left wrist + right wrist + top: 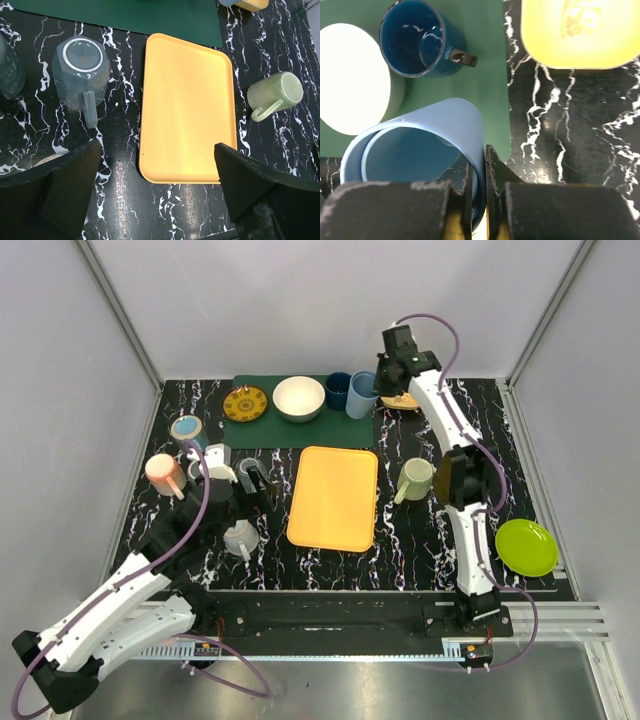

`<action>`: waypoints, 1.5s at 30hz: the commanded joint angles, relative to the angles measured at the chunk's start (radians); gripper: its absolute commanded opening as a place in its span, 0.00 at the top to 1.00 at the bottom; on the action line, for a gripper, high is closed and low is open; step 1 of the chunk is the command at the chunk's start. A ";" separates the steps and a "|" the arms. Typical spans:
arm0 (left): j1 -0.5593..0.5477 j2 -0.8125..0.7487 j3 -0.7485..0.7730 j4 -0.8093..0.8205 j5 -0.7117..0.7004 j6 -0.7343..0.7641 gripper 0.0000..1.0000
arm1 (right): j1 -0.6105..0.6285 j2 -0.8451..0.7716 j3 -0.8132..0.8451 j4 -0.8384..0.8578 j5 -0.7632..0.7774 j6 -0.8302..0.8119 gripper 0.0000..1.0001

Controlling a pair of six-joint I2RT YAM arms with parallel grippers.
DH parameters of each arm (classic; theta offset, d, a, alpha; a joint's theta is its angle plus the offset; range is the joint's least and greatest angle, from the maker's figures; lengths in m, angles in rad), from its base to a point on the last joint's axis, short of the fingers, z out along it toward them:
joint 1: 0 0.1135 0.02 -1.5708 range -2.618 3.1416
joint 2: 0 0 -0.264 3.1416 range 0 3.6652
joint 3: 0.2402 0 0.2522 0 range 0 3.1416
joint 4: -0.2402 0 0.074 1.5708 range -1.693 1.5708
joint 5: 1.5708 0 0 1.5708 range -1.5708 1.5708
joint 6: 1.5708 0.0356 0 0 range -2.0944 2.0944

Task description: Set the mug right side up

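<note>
A grey mug [82,75] stands upside down on the black marbled table, base up and handle toward me. It is left of the orange tray [187,107], and it also shows in the top view [240,537]. My left gripper [157,200] is open and empty. It hangs above the table by the tray's near left corner, right of the mug and apart from it, and it shows in the top view [255,487]. My right gripper [479,155] is shut on the wall of a light blue cup [435,130], one finger inside and one outside, at the green mat's [485,85] right edge.
A green mug [415,478] sits right of the tray. A dark blue mug [417,40], white bowl [298,397] and patterned saucer [245,403] are on the mat. A yellow dish [580,32] is beside it. A pink cup [165,472], blue-rimmed cup [187,428] and green plate [526,547] also stand around.
</note>
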 commanded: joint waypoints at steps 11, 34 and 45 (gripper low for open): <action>0.001 0.010 -0.058 0.034 0.001 -0.024 0.01 | 0.074 0.192 0.217 -0.111 0.094 -0.053 0.53; 0.003 0.039 0.055 -0.042 -0.123 0.012 0.01 | 0.186 -0.934 -0.820 0.445 0.100 -0.006 0.34; 0.007 0.142 0.137 -0.095 -0.025 0.009 0.01 | 0.408 -1.366 -1.410 0.351 0.361 0.009 0.33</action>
